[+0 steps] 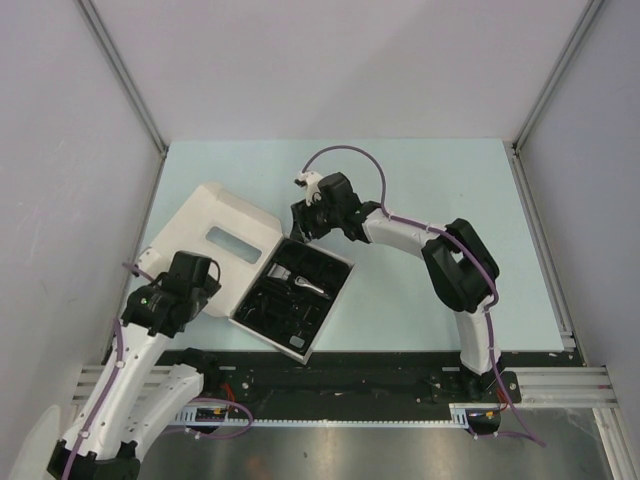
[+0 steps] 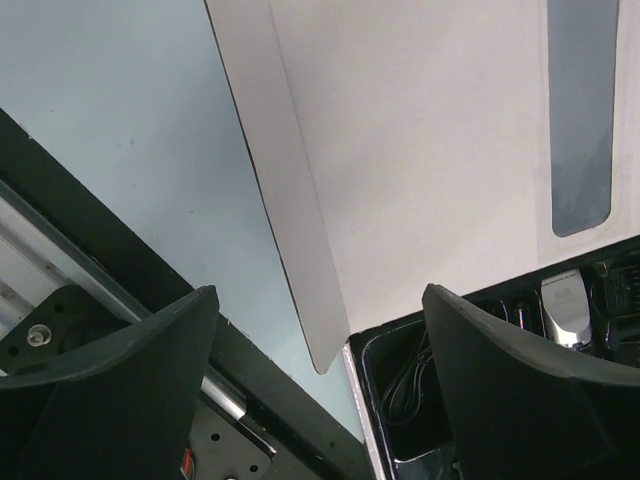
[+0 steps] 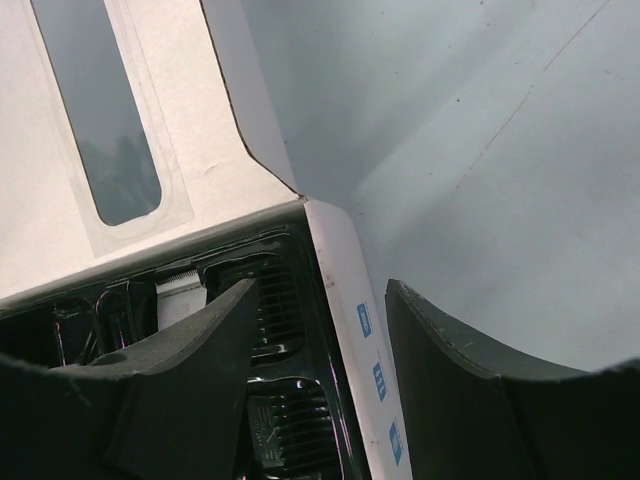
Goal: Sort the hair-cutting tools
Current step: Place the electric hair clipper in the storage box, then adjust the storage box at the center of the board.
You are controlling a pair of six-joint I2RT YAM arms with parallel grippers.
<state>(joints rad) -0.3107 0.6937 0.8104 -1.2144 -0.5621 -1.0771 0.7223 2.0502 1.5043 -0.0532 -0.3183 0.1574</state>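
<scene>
On the pale blue table (image 1: 450, 190), an open white box (image 1: 338, 295) sits left of centre, its lid (image 1: 205, 210) flipped flat toward the far left. A black tray (image 1: 262, 305) fills the box, and the hair-cutting tools lie inside it.

A black-and-silver clipper (image 1: 303, 284) rests near the tray's middle. Its long axis runs from the lid's hinge side out toward the box's outer wall, with the blade end nearest the hinge.

Hovering at the tray's far corner, the right gripper (image 1: 305, 222) has its jaws apart. In its wrist view they stand on either side of the box's side wall, with ribbed comb guards (image 3: 285, 415) just below the inner finger. This arm is nearer the clipper, which lies inward and toward the robot from its jaws.

Beside the lid's near edge, the left gripper (image 1: 200, 285) also has its jaws apart. A coiled cable (image 2: 408, 385) shows in the tray's closest pocket.

Bare table lies to the right of and beyond the box. The lid takes up the left side.
</scene>
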